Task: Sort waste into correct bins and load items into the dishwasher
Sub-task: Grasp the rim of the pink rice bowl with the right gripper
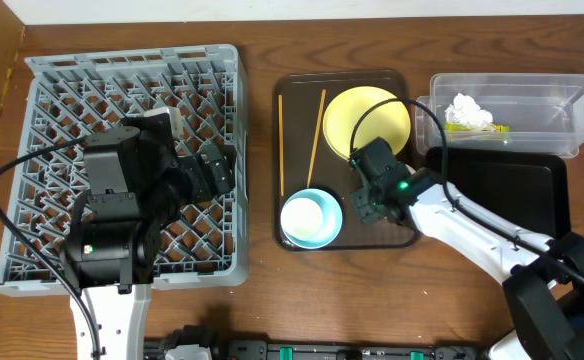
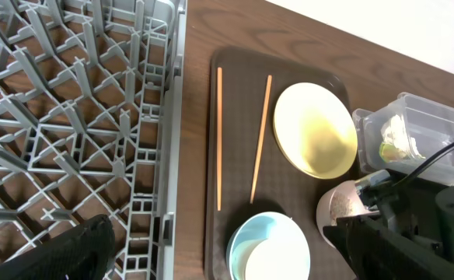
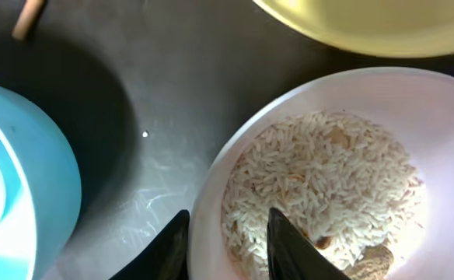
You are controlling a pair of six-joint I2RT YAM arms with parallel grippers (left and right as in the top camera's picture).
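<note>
My right gripper is open astride the rim of the white bowl, one finger outside the wall and the other in the rice-like grains and beige crumbs. The bowl sits on the dark brown tray, beside the pale yellow plate and the light blue bowl, which holds a white round thing like the cup. Two chopsticks lie on the tray's left side. My left gripper hangs open and empty over the grey dish rack's right edge.
The clear tub at the back right holds the white tissue and the green-and-orange wrapper. The shallow black tray lies in front of it, partly under my right arm.
</note>
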